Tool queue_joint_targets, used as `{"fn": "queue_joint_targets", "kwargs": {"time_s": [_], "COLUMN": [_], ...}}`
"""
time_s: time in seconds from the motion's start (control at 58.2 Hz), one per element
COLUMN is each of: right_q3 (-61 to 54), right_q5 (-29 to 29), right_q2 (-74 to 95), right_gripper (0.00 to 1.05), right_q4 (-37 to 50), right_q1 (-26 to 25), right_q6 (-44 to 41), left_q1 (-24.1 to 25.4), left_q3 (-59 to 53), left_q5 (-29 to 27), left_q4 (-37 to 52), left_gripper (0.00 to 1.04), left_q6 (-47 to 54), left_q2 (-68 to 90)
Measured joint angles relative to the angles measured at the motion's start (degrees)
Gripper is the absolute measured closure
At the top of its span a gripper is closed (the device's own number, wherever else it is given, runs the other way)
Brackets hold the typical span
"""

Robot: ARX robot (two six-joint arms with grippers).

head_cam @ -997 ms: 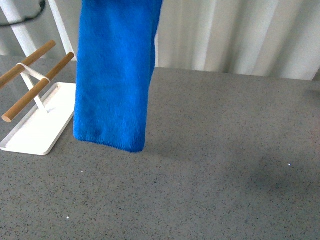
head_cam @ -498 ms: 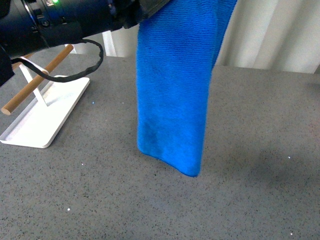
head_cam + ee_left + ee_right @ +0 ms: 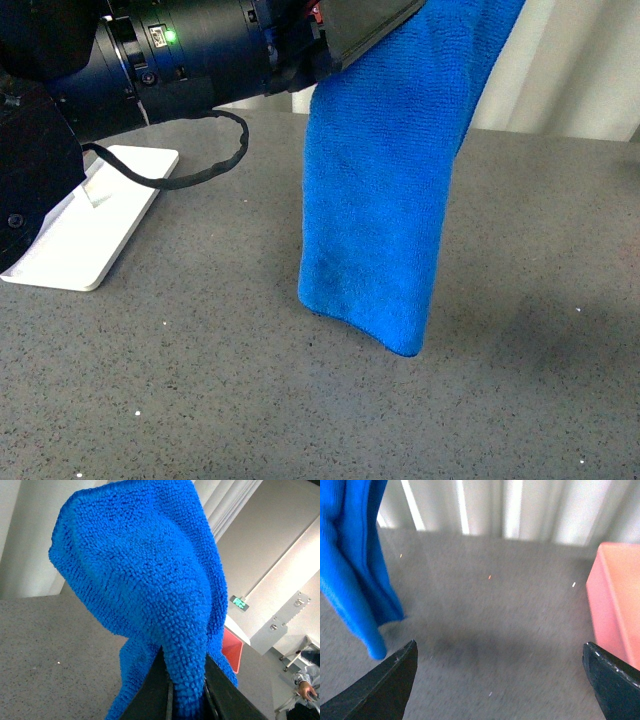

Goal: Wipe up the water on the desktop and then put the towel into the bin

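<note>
The blue towel (image 3: 385, 190) hangs in the air from my left gripper (image 3: 186, 692), which is shut on a fold of it. Its lower end hangs just above the dark-grey speckled desktop (image 3: 250, 380). In the front view my left arm (image 3: 170, 50) reaches in from the upper left. In the left wrist view the towel (image 3: 145, 575) bulges over the jaws. My right gripper (image 3: 502, 680) is open and empty above the desktop (image 3: 495, 595), with the towel (image 3: 355, 570) hanging to one side. A pink-red bin (image 3: 617, 600) stands at the other side and also shows in the left wrist view (image 3: 231, 647).
A white tray (image 3: 85, 225) lies on the desktop at the left in the front view, partly hidden by my left arm. A black cable (image 3: 200, 165) loops below the arm. Pale curtains (image 3: 590, 60) hang behind the desk's far edge.
My left arm has swung right and nearer the camera with the towel. The towel now hangs right of centre instead of beside the tray, and the arm hides the tray's wooden bars.
</note>
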Motion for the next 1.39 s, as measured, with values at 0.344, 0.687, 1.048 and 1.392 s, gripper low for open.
{"fn": "queue_joint_targets", "kwargs": {"time_s": [0.344,0.687,1.048,1.392], "right_q3": [9.94,13.53,19.17,23.39], "right_q5": [-16.76,-26.18,-27.04,-26.80], "right_q2": [38.69,49.05,57.81,62.27], "right_gripper": [0.07,0.07,0.07,0.07], "right_q4": [21.66,25.57,27.71,29.77], "right_q1": [-1.66,7.50,12.92,18.51], "right_q6": [-8.90,-13.57,-14.60,-13.73], "left_q1": [-1.79,-3.69,-5.92,-8.04], "left_q3": [-0.44,-0.48,-0.76,-1.77], "left_q5": [-0.68,-1.29,-1.81,-2.03], "left_q4": [0.20,0.13,2.03,3.45], "left_gripper": [0.99,0.99,0.99,0.99], "left_q6": [-2.12,-6.14,-11.10,-13.29], "left_q2": [-3.13,-3.87,-4.13,-5.84]}}
